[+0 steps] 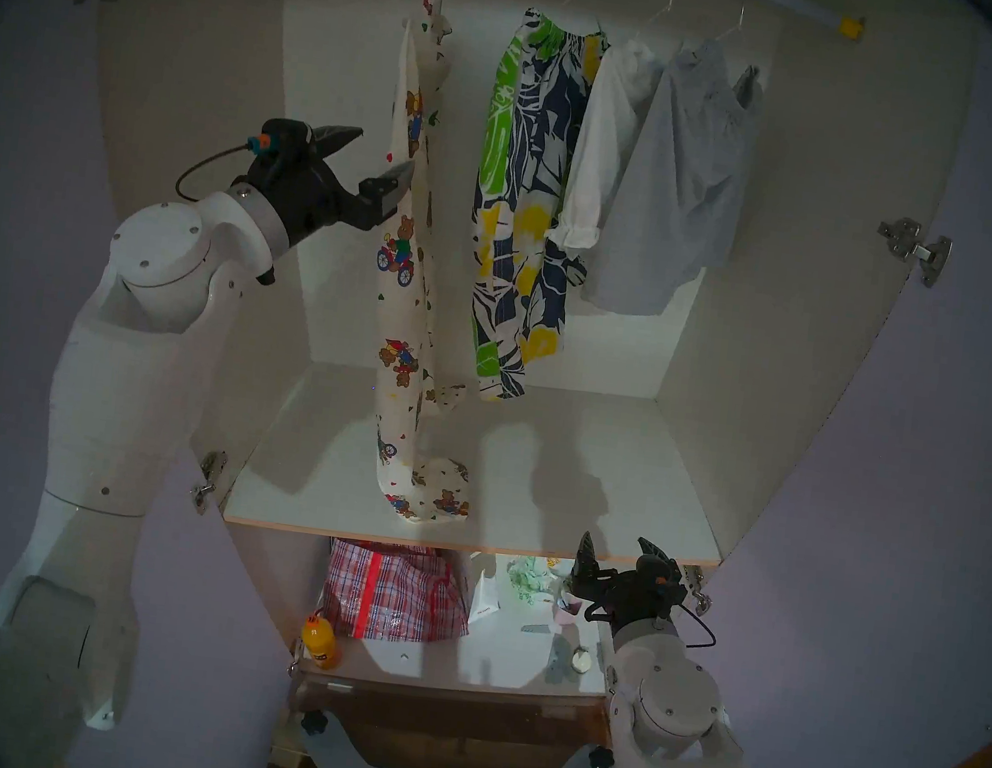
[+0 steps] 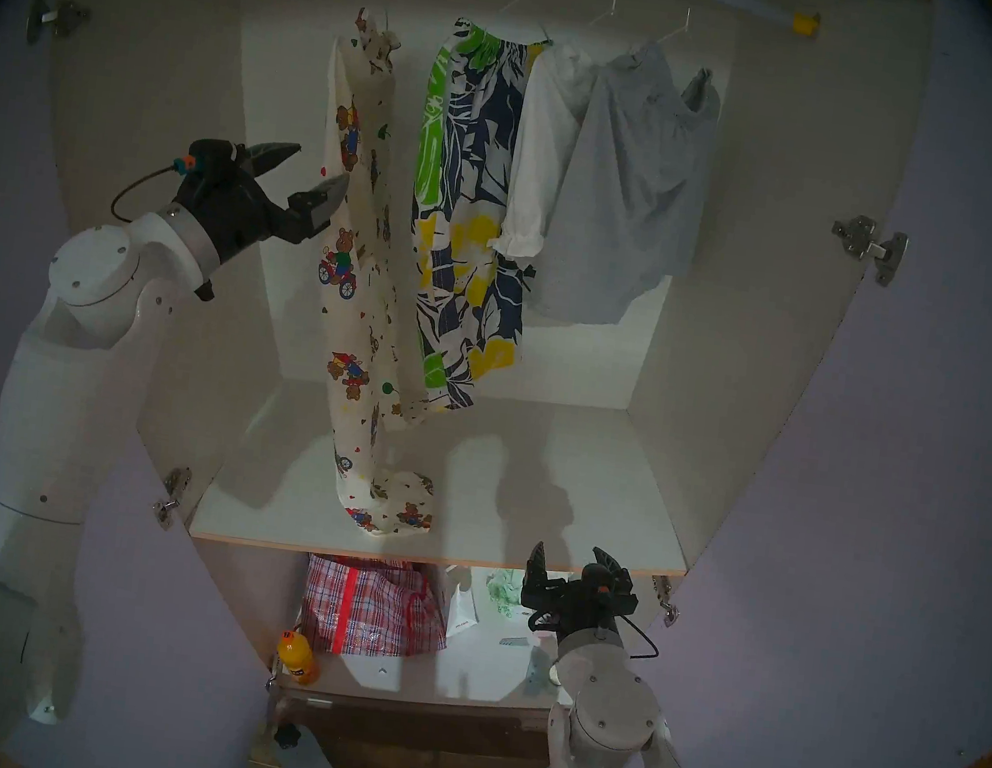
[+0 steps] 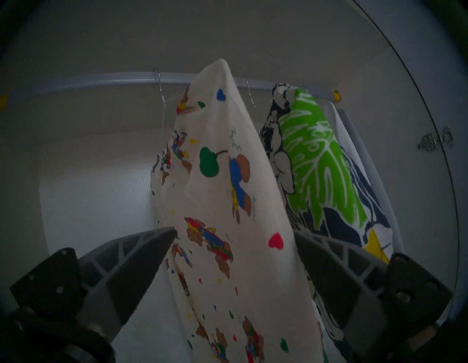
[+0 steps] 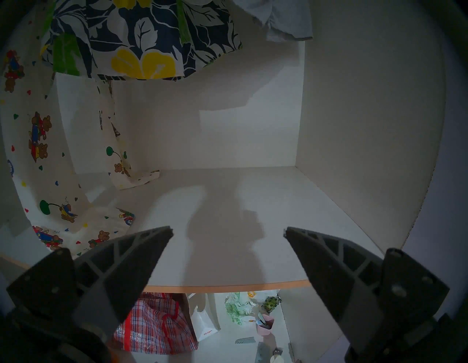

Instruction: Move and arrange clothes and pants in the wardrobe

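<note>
The cream teddy-bear pants (image 1: pixel 401 277) hang from the grey rail (image 1: pixel 790 1), and their legs pool on the white shelf (image 1: pixel 594 478). To their right hang the leaf-print pants (image 1: pixel 527 193), the white shirt (image 1: pixel 601 140) and the grey T-shirt (image 1: pixel 677 179), each on a wire hanger. My left gripper (image 1: pixel 378 154) is open at the bear pants' left edge. In the left wrist view the bear pants (image 3: pixel 228 177) lie between its open fingers (image 3: pixel 141 266). My right gripper (image 1: pixel 619 551) is open and empty at the shelf's front right edge, as the right wrist view (image 4: pixel 229 230) also shows.
Below the shelf sit a red plaid bag (image 1: pixel 396 591), an orange bottle (image 1: pixel 319 640), a white paper bag (image 1: pixel 485 595) and small items. Lilac doors (image 1: pixel 932 485) stand open on both sides, with steel hinges (image 1: pixel 916 246).
</note>
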